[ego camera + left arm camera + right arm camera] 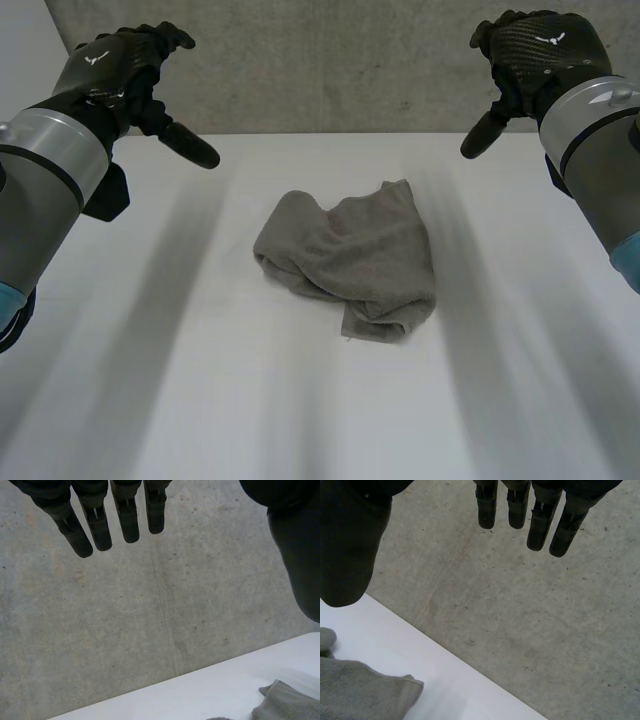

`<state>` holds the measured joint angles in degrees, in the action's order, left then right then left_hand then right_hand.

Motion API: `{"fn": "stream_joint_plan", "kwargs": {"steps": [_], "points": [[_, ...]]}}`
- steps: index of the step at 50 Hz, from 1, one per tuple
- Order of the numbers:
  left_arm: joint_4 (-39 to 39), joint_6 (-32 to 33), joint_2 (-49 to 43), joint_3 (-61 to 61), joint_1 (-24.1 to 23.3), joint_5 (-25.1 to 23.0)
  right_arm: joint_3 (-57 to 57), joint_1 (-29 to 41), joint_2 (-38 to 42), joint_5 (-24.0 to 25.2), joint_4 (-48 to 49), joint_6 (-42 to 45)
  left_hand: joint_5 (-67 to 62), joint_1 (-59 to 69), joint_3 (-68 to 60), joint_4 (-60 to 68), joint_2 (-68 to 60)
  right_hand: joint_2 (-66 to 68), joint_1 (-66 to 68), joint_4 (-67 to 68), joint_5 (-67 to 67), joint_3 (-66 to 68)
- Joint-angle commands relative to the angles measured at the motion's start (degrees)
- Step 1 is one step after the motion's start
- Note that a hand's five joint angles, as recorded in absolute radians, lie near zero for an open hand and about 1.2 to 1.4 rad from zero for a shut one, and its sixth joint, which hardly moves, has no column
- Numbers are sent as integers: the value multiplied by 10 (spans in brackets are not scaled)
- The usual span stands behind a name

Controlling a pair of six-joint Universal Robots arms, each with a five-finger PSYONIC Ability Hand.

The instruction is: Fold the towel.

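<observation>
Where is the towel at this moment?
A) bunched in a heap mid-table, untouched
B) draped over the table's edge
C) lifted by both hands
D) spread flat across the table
A: the towel lies crumpled on the table, with the left hand and right hand open and well clear of it.

The grey towel (350, 262) is sitting crumpled around the middle of the white table (140, 400), not spread flat at all. It's lying in a loose bunched heap, with soft rolled folds running along its left side and a hemmed corner poking out flat at the edge nearest the robot.
</observation>
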<state>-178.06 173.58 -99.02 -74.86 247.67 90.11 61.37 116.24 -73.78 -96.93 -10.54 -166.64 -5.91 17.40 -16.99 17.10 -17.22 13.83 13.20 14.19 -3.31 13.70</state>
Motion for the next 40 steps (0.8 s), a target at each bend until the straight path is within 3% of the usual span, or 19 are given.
{"fn": "stream_joint_plan", "kwargs": {"steps": [1, 8, 13, 18, 20, 24, 26, 33, 37, 38, 39, 40], "points": [[3, 1, 1, -1, -1, 2, -2, -5, 0, 0, 0, -1, 33, -48, 44, -45, 47, -38, -32, -42, 33, -37], [-3, 2, -3, -10, -8, -2, 9, -5, 0, 5, -1, 0, 42, -57, 53, -54, 55, -38, -32, -42, 33, -37], [-16, 12, -48, 0, -17, -4, 34, -2, 7, 44, 5, 9, 42, -57, 53, -54, 55, -38, -32, -42, 33, -37], [-48, 70, -146, 49, -24, -7, 17, -4, 109, 183, 6, 29, 35, -50, 46, -47, 48, -38, -32, -42, 33, -37], [-48, 102, -185, 75, -32, -13, -2, -4, 143, 204, 5, 38, 35, -50, 46, -47, 48, -38, -32, -42, 33, -37], [-45, 197, -288, 144, -48, -39, -55, 1, 224, 210, -1, 52, 33, -48, 44, -45, 47, -38, -32, -42, 33, -37], [-47, 215, -317, 161, -49, -45, -113, 7, 294, 203, -9, 65, 33, -48, 44, -45, 47, -38, -32, -42, 33, -37], [-43, 224, -405, 216, -54, -62, -225, 21, 424, 183, -18, 98, -5, -10, 5, -7, 8, -38, -32, -42, 33, -37], [-43, 228, -428, 221, -66, -84, -273, 25, 465, 164, -32, 118, -176, 161, -165, 164, -163, -32, -26, -36, 27, -31], [-42, 228, -430, 221, -69, -86, -293, 29, 477, 153, -36, 122, -275, 260, -264, 263, -262, 86, 92, 82, -91, 87], [-42, 228, -430, 221, -69, -86, -308, 31, 483, 147, -38, 123, -276, 261, -265, 264, -263, 219, 225, 215, -224, 220], [-41, 228, -430, 219, -71, -87, -308, 31, 483, 147, -38, 123, -393, 378, -382, 381, -380, 220, 226, 216, -225, 221]]}}
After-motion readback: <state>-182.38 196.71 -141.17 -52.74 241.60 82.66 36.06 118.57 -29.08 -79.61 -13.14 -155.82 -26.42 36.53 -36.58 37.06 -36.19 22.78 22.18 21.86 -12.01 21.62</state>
